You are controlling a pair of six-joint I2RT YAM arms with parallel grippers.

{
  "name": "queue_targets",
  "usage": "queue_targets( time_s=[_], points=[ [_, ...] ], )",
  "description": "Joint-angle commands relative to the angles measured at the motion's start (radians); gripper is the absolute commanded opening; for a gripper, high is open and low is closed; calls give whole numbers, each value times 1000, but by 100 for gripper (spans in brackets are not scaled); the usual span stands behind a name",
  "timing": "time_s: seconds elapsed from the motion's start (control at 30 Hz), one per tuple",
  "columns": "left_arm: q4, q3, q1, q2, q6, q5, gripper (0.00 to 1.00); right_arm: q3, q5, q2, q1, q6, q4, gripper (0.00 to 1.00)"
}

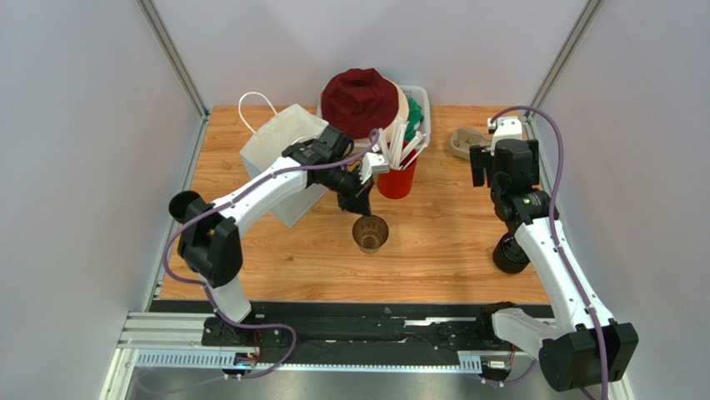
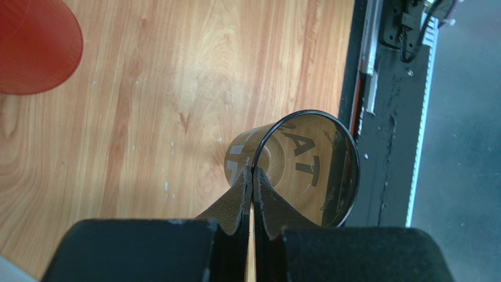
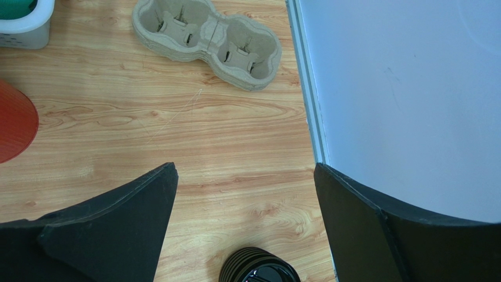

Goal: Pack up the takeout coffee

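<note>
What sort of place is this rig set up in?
Probably a lab test cell staged as a takeout packing station, not a real café: a wooden table boxed in by plain grey panels, with props such as a pulp cup carrier, a white paper bag and a red cup.

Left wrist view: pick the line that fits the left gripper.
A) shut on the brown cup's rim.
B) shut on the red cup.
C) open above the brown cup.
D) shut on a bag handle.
A: the left gripper pinches the dark rim of the brown cup, one finger inside its wall and one outside; the red cup stands apart.
</note>
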Motion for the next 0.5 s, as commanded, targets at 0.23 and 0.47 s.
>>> queue_targets(
  time_s=[0.23, 0.47],
  points=[
    [167, 163, -56, 223, -94, 3, 5, -6, 14, 14, -6, 5, 32, 93],
    [199, 188, -62, 308, -113, 5, 5, -9, 14, 22, -6, 0, 38, 92]
  ],
)
